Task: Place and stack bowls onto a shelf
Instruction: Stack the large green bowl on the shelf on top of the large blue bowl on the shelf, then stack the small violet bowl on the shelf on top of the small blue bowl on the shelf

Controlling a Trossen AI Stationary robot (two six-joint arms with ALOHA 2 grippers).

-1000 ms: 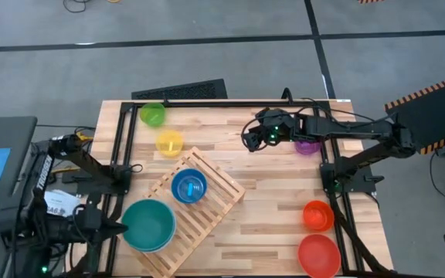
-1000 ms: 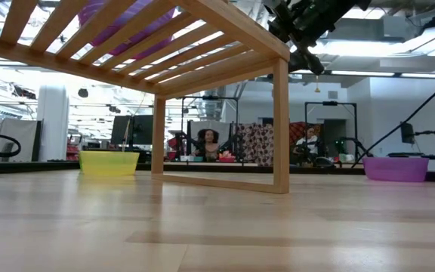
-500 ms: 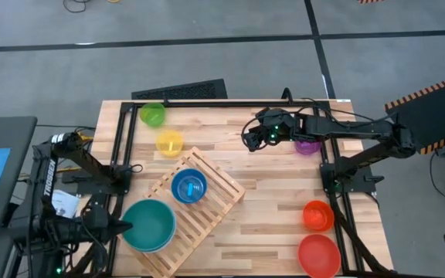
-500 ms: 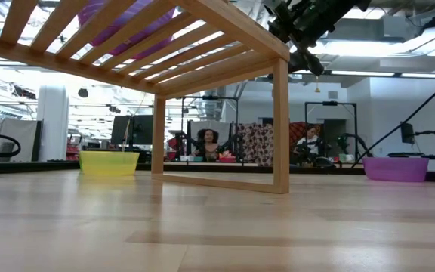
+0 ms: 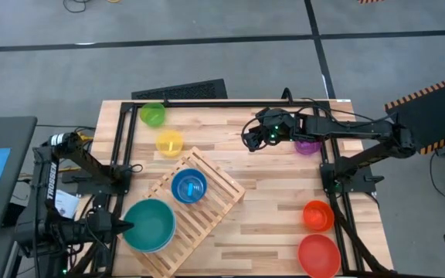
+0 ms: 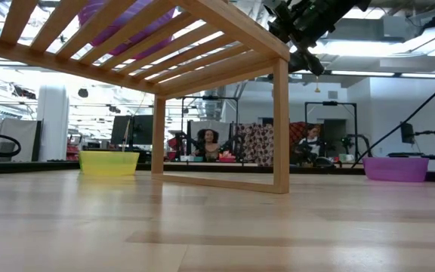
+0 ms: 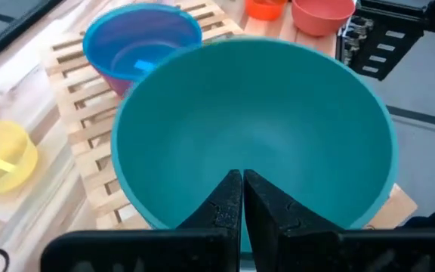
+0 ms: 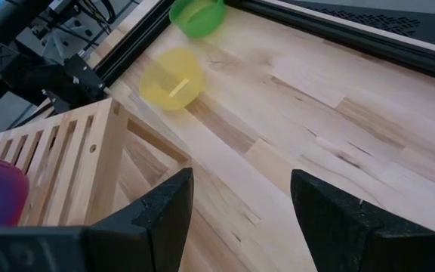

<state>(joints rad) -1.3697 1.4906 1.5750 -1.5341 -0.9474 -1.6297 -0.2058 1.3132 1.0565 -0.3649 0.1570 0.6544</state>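
The shelf [image 5: 216,202], a pale slatted rack, stands askew on the table's left half. On it sits a blue bowl [image 5: 188,187] nested in a pink one [image 7: 118,75]. A large teal bowl [image 5: 150,224] sits on the shelf's near left end. My left gripper [image 7: 242,189] is shut at the teal bowl's left rim [image 5: 124,226]. My right gripper [image 5: 248,140] hangs open above the far middle of the table, holding nothing. Yellow [image 5: 169,143], green [image 5: 152,114], purple [image 5: 307,145], orange [image 5: 317,215] and red [image 5: 318,255] bowls rest on the tabletop. My left gripper's shut fingers [image 7: 225,204] slant down over the teal bowl's near rim [image 7: 149,215] and hide it there. Nothing shows between them. I cannot tell whether they touch the bowl. The bowl sits upright on the shelf.
Black frame rails [image 5: 207,102] run along the table's far edge and both sides. Bare planks [image 5: 276,201] lie between the shelf and the orange bowl. In the low view the shelf's leg [image 6: 280,128] stands mid-table. A person [image 6: 210,143] sits in the room behind.
My left arm has sunk a little beside the teal bowl, which keeps its place on the shelf.
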